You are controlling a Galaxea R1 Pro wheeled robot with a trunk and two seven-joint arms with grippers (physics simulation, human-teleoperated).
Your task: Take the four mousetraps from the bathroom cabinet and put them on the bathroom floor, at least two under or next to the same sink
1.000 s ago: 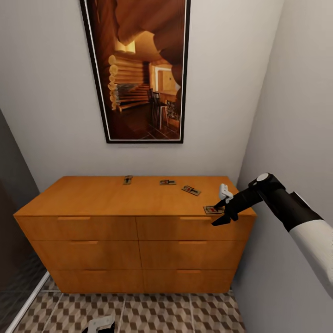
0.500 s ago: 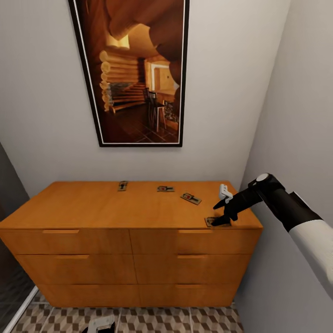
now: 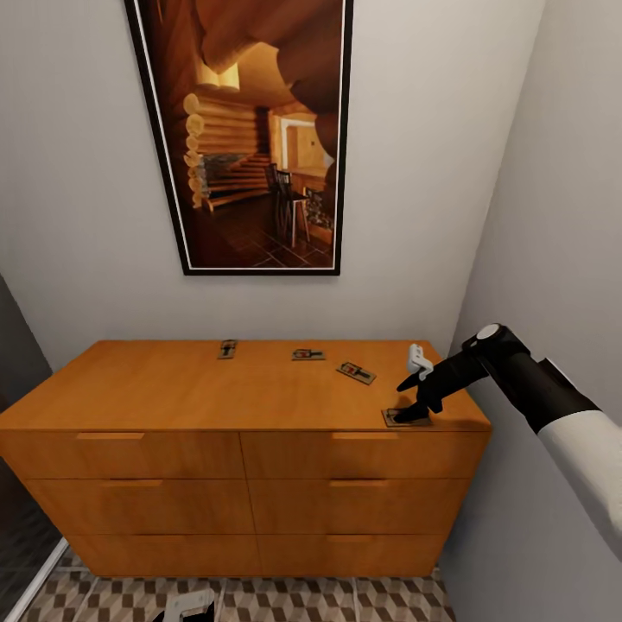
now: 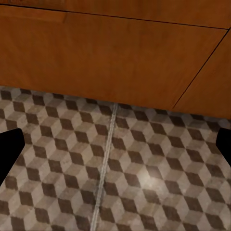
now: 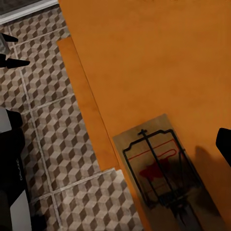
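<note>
Four mousetraps lie on the orange-brown cabinet: one at the back left, one at the back middle, one further right, and one at the front right edge. My right gripper is open just above that front right mousetrap, its lower fingertip at the board. One black fingertip shows beside the trap. My left gripper hangs low over the bathroom floor, open and holding nothing, with a fingertip at the picture's edge. The bathroom sink is out of view.
A tall framed picture hangs on the wall behind the cabinet. A grey wall stands close to the cabinet's right side. Cube-patterned floor tiles run along the cabinet's foot, below its closed drawers.
The head camera has shifted, so the cabinet looks wider and lower. My right gripper has come down slightly onto the front right mousetrap. The traps have not moved.
</note>
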